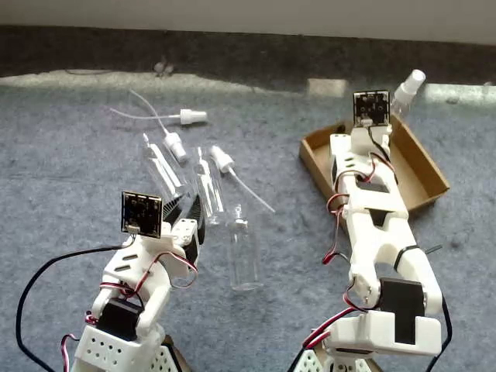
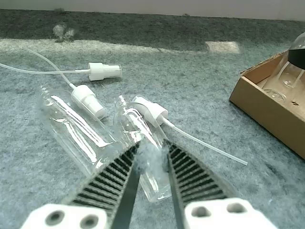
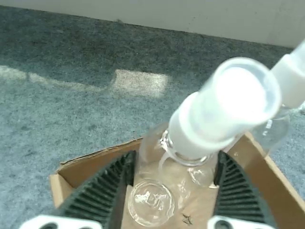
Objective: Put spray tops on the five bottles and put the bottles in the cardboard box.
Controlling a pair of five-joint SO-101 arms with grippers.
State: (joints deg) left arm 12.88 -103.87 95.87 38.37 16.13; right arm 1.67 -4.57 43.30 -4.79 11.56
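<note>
I am holding my right gripper [image 3: 175, 160] over the shallow brown cardboard box [image 3: 62, 179]. Its jaws are open on both sides of a clear plastic bottle with a white spray top [image 3: 205, 129], which is leaning above the box floor.

My left gripper [image 2: 150, 149] is hovering just over a clear open-necked plastic bottle [image 2: 136, 126] that is lying on the grey felt table cover [image 2: 43, 186]. Its jaws are standing only a little apart and are gripping nothing. A loose white spray top with a thin tube [image 2: 150, 109] is lying just beside this bottle's neck.

I am judging this bottle as very light, smooth and ready to roll, with thin walls that give under pressure. I am therefore planning a gentle grip across the middle of its body, leaving the neck free.
</note>
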